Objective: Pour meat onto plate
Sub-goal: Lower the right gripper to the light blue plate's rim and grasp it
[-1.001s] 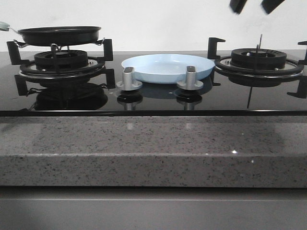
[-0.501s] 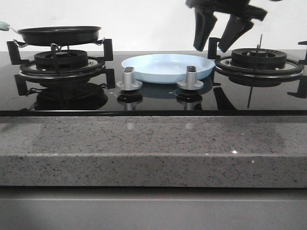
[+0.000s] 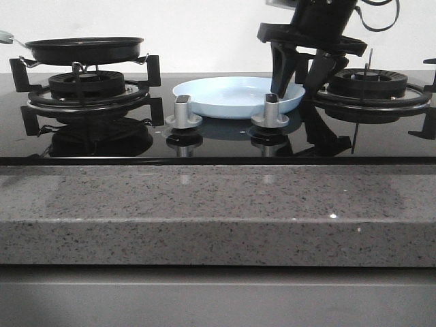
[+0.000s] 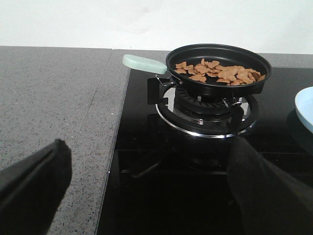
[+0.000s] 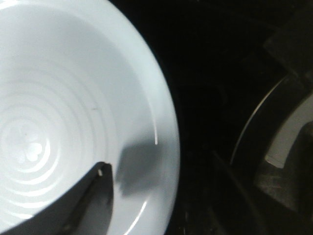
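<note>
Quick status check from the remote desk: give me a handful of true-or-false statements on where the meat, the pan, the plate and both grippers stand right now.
1. The heap of small orange-brown meat strips lies in the round black frying pan. True.
2. The wide, shallow pale-blue plate already holds meat. False: its surface is bare in the front and right wrist views.
3. The right gripper is open at the plate's right rim, one finger over the inside and one outside. True.
4. The left gripper is shut on the pan's pale-green handle. False: it is open and well short of the handle.
5. The pan sits on the right burner. False: it sits on the left burner.
</note>
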Available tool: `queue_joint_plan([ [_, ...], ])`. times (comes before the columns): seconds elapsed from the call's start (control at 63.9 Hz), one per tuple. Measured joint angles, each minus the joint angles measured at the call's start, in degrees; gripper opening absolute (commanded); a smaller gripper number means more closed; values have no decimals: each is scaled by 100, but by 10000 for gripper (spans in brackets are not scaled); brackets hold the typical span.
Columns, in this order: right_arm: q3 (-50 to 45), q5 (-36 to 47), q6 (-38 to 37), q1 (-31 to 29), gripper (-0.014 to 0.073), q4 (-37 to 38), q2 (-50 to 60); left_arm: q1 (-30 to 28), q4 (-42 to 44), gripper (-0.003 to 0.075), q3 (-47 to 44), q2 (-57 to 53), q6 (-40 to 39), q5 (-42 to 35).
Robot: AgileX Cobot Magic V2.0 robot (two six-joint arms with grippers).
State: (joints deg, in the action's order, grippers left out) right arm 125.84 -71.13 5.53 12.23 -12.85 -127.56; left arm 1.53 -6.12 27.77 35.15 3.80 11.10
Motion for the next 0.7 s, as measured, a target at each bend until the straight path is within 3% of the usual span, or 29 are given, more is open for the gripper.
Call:
queue_joint_plan([
  [0.172, 0, 0, 5, 0, 165, 0, -9, 0, 0, 636, 0, 0, 0, 0],
  [0.313, 0, 0, 5, 0, -76, 0, -9, 0, 0, 636, 0, 0, 0, 0],
  [0.704, 24, 119, -58, 0, -60, -103, 49, 0, 0, 636, 0, 0, 0, -9],
])
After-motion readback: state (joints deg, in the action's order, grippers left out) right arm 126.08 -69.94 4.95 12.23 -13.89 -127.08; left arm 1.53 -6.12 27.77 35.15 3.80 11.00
